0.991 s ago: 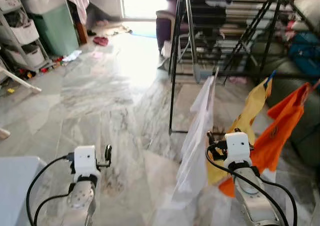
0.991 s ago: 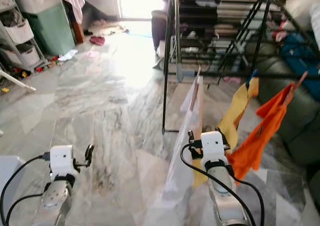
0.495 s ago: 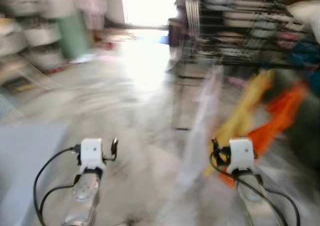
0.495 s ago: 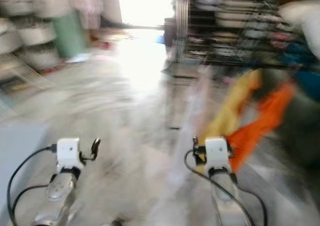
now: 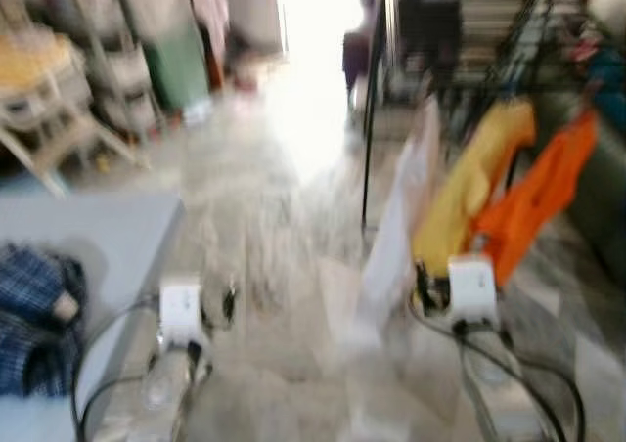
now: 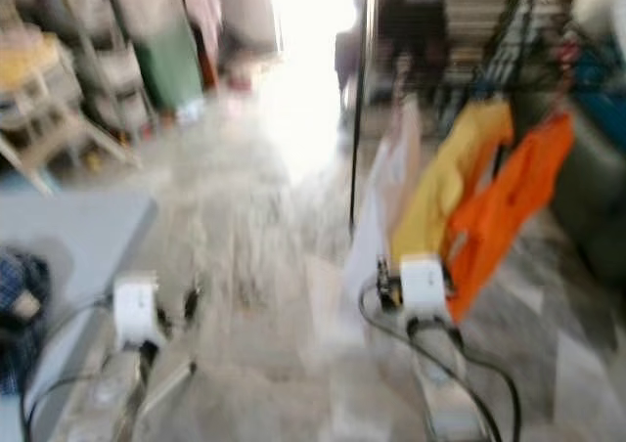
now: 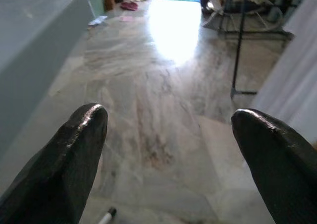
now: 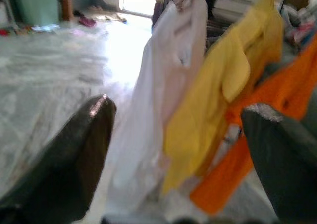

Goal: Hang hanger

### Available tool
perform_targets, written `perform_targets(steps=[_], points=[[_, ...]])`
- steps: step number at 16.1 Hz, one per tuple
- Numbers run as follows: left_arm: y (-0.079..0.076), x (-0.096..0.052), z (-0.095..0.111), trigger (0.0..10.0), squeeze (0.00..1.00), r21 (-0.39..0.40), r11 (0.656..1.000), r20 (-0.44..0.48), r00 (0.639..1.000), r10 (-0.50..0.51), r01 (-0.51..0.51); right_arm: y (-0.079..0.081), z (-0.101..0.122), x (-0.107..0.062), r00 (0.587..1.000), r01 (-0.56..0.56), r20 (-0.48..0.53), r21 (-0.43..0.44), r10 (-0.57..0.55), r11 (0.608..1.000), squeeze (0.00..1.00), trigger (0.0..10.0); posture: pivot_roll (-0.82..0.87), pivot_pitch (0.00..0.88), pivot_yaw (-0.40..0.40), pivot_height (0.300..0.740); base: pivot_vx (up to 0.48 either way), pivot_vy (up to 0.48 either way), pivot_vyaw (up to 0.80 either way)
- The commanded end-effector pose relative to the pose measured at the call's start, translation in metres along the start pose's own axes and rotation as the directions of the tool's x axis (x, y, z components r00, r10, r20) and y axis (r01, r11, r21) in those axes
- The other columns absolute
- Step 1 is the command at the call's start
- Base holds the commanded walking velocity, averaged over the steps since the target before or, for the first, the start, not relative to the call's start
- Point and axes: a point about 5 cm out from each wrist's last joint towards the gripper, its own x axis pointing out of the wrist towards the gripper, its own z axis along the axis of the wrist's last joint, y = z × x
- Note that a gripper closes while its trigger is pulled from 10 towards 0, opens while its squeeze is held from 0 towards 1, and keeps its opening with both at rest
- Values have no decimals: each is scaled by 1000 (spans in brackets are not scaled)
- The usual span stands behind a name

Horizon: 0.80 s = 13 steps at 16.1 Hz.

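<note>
The eye views are blurred. A black drying rack (image 5: 370, 119) stands ahead on the right. A white garment (image 5: 401, 217), a yellow one (image 5: 469, 183) and an orange one (image 5: 538, 193) hang from it. My right gripper (image 5: 421, 287) is low in front of the white garment. In the right wrist view it (image 8: 173, 130) is open, with the white shirt (image 8: 163, 100) and the yellow cloth (image 8: 228, 85) beyond its empty fingers. Low on the left, my left gripper (image 5: 227, 305) hangs over the marble floor. It (image 7: 168, 135) is open too, with nothing between its fingers (image 7: 69, 164).
A grey table (image 5: 108, 237) at the near left bears a blue plaid garment (image 5: 34, 315). Shelves and a green bin (image 5: 181, 66) line the far left wall. Bare marble floor (image 5: 284, 198) runs between table and rack. A small pen-like thing (image 7: 106, 215) lies on the floor.
The whole picture has shifted, so the camera has moved. The grey table with the plaid garment now shows at the near left. Both arms have moved too, staying low.
</note>
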Motion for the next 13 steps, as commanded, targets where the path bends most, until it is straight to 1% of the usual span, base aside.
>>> perform_targets(steps=[1, 3, 7, 13], points=[[0, 7, 13, 10000, 0, 15, 1000, 40, 999, -25, 25, -1, 6, 3, 1000, 13, 22, 3, -13, 1000, 0, 10000, -119, 0, 54, 740, 0, 0, 0], [-3, 7, 13, 10000, 0, 3, 999, 42, 998, -45, 45, -2, 6, 2, 1000, 15, 22, 1, -15, 1000, 0, 10000, -122, 0, 55, 740, 0, 0, 0], [-8, 6, 12, 10000, 0, -10, 997, 45, 996, -74, 75, -2, 5, 2, 1000, 18, 19, -5, -18, 1000, 0, 10000, -123, 0, 55, 740, 0, -310, 0], [-8, 6, 11, 10000, 0, -13, 997, 42, 996, -79, 79, -1, 5, 1, 1000, 13, 18, -12, -13, 1000, 0, 10000, -126, 0, 55, 740, 0, -328, 0]])
